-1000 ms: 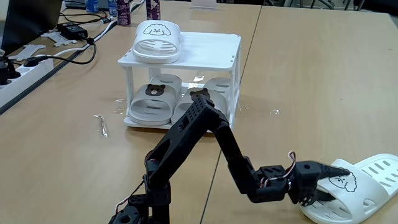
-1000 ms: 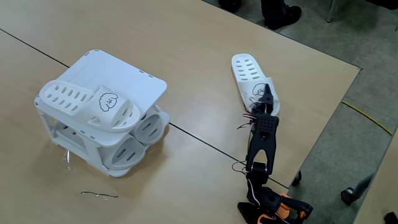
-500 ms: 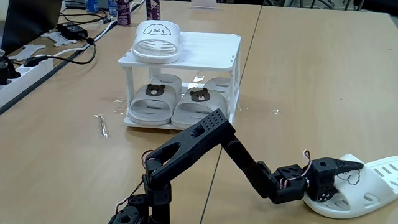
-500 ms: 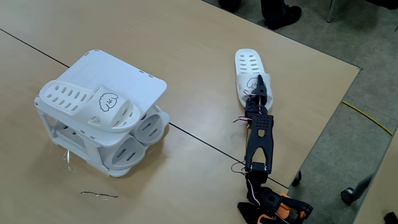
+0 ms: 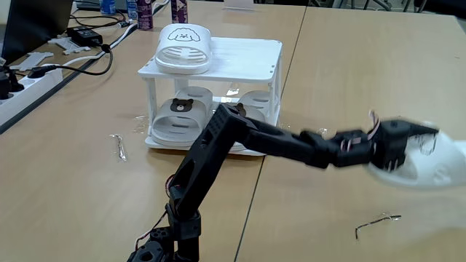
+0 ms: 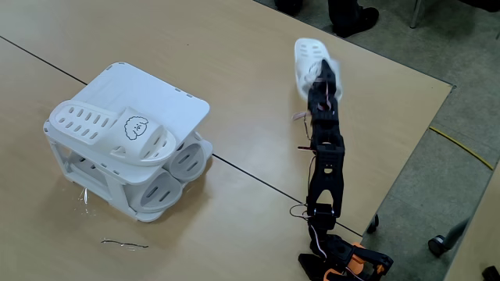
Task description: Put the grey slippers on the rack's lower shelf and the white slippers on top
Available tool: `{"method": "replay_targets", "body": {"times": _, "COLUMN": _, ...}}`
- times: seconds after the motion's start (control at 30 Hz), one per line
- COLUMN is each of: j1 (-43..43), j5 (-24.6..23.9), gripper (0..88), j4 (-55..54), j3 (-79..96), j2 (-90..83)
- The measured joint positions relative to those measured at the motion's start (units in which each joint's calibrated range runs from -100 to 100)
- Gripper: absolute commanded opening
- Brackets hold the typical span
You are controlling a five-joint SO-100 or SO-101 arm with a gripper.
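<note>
The hand (image 5: pixel 419 140) pinches the strap of the second of the white slippers (image 5: pixel 429 164) and carries it clear of the counter (image 5: pixel 349 65), far out to the right of the rack (image 5: pixel 215 87) in a fixed view; the slipper is blurred there and in the other fixed view (image 6: pixel 310 58), so the exact bite of the fingers cannot be read. The main risk, as I judge it, is that a soft rubber slide held by one edge at full arm stretch swings or slips out during the long sweep toward the rack. A second risk is at the top tier: the free space beside the white slipper already lying there (image 5: pixel 183 48) is narrow, so a tilted arrival could nudge that slipper off or knock the light rack askew. Counting: two white slippers, one on top and one in the hand; two grey slippers (image 5: pixel 178 116) side by side on the lower shelf (image 5: pixel 164 142), the right one partly hidden behind the arm; one rack; one arm. A thin bent wire (image 5: pixel 377 224) lies on the counter near the hand's path.
</note>
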Motion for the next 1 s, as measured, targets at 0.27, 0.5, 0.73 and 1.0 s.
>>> {"method": "replay_targets", "body": {"times": 0.27, "j1": 0.00, "j5": 0.00, "gripper": 0.7, "j4": 34.08, "j3": -17.97, "j2": -15.59}}
{"method": "replay_targets", "body": {"times": 0.5, "j1": -6.37, "j5": 0.00, "gripper": 0.7, "j4": 44.81, "j3": -18.06, "j2": -29.86}}
{"method": "replay_targets", "body": {"times": 0.73, "j1": -23.00, "j5": 0.00, "gripper": 0.7, "j4": 45.06, "j3": -17.16, "j2": -38.52}}
{"method": "replay_targets", "body": {"times": 1.0, "j1": -39.78, "j5": 0.00, "gripper": 0.7, "j4": 45.06, "j3": -13.66, "j2": -38.76}}
